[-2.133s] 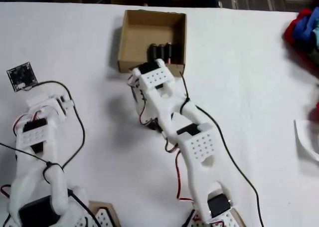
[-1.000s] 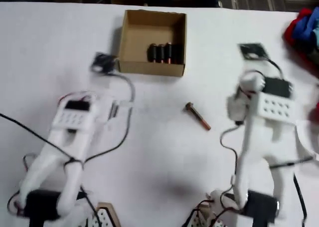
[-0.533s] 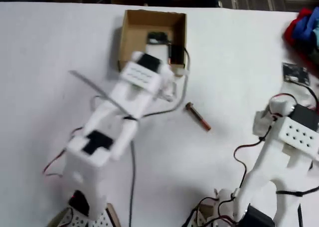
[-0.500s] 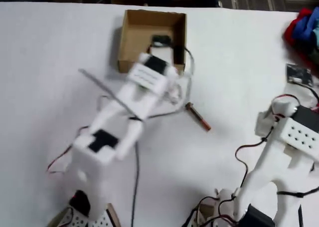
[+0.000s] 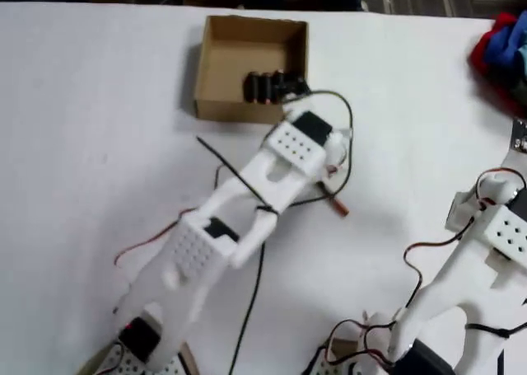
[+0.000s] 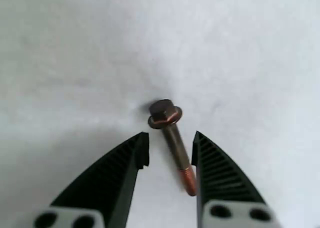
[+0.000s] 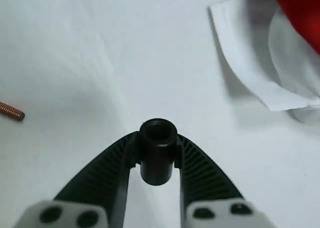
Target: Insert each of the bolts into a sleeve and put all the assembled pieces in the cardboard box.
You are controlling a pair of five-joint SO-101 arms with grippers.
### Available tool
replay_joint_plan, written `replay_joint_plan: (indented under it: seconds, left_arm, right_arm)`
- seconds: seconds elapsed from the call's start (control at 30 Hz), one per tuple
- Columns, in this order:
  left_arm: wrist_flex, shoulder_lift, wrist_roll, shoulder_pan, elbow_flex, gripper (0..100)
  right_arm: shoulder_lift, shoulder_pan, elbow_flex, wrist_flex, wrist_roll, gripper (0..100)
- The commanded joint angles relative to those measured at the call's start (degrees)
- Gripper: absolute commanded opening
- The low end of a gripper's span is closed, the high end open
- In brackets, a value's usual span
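cardboard box (image 5: 235, 58) at the far side of the white worktop (image 5: 99, 144), few dark assembled pieces (image 5: 268, 86) along its near wall, left pincer (image 6: 170, 138) spread wide either side of the copper bolt (image 6: 164, 112) lying flat, right pincer (image 7: 157, 140) way off right, clamped on a black sleeve (image 7: 157, 160)

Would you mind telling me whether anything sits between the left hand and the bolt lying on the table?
Nothing visible does. The bolt lies flat on the white table, its shank between the open fingers of the left hand, with only bare table around it.
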State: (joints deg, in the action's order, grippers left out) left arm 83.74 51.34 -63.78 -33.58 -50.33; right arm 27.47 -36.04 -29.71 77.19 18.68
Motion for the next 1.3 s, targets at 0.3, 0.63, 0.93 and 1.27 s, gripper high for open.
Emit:
replay_joint_plan:
  seconds: [0.3,0.63,0.93,1.27]
  left_arm:
    - [1.23,11.60,-2.64,0.09,-7.43,16]
    - [9.32,10.90,-0.97,7.82,-7.43,3]
    - [18.90,10.73,38.51,17.14,-8.92,3]
    - [18.90,-2.20,73.14,23.12,-8.75,3]
  right_arm:
    - [2.15,-0.48,-0.62,-2.15,0.44,2.1]
    - [2.15,-0.22,-0.62,-2.51,0.44,2.1]
    - [2.15,0.04,-0.62,-2.51,0.35,2.1]
    - [2.24,4.09,-1.23,-2.15,0.35,2.1]
